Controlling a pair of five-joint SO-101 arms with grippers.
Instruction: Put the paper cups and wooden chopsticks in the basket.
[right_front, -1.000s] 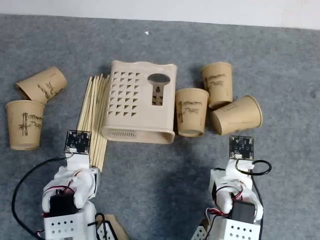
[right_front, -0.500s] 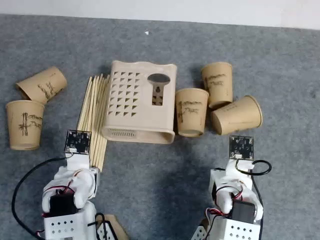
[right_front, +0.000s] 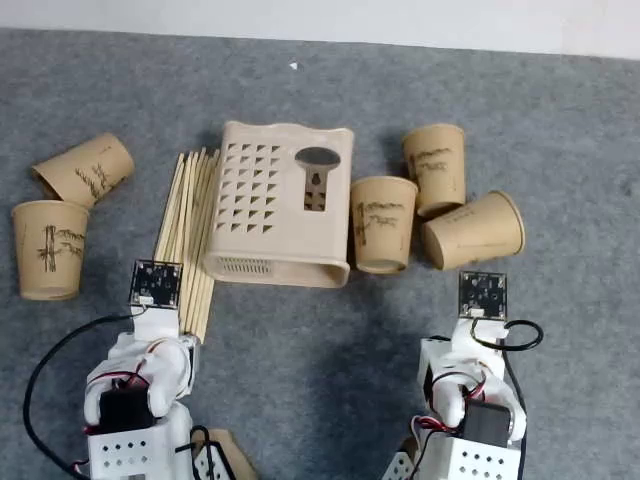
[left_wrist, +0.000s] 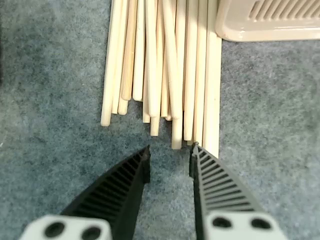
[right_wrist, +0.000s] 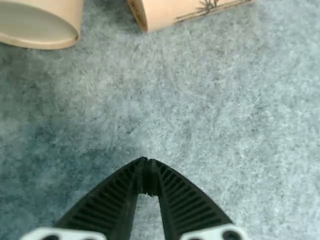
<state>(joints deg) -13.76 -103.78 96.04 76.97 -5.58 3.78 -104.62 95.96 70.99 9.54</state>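
Right now the wooden chopsticks (right_front: 187, 235) lie flat in a loose bundle on the grey carpet (right_front: 300, 360), touching one long side of the basket (right_front: 280, 200). None are in it yet. The basket lies w/ a perforated wall up, and I can't tell which way its opening faces. Paper cups (right_front: 382, 235) are all outside too: three just beside the basket's other long side, two well apart beyond the sticks, at least some tipped over.

Risks, as I judge them: the stick ends are uneven and unbound, so a pinch prob. catches one or two and fans out the rest. Sticks flat on carpet leave little room under them, so fingertips may snag the pile. A nudge could shove the bundle vs. the basket wall. Tipped cups can roll when touched.

The left gripper (left_wrist: 170, 152) sits low, empty, fingers only narrowly apart, tips just short of the near stick ends, near the middle of the bundle's width. The right gripper (right_wrist: 149, 162) has fingers pressed together on nothing, over bare carpet, w/ two cups ahead but apart. Both arms are folded back at the near table edge.
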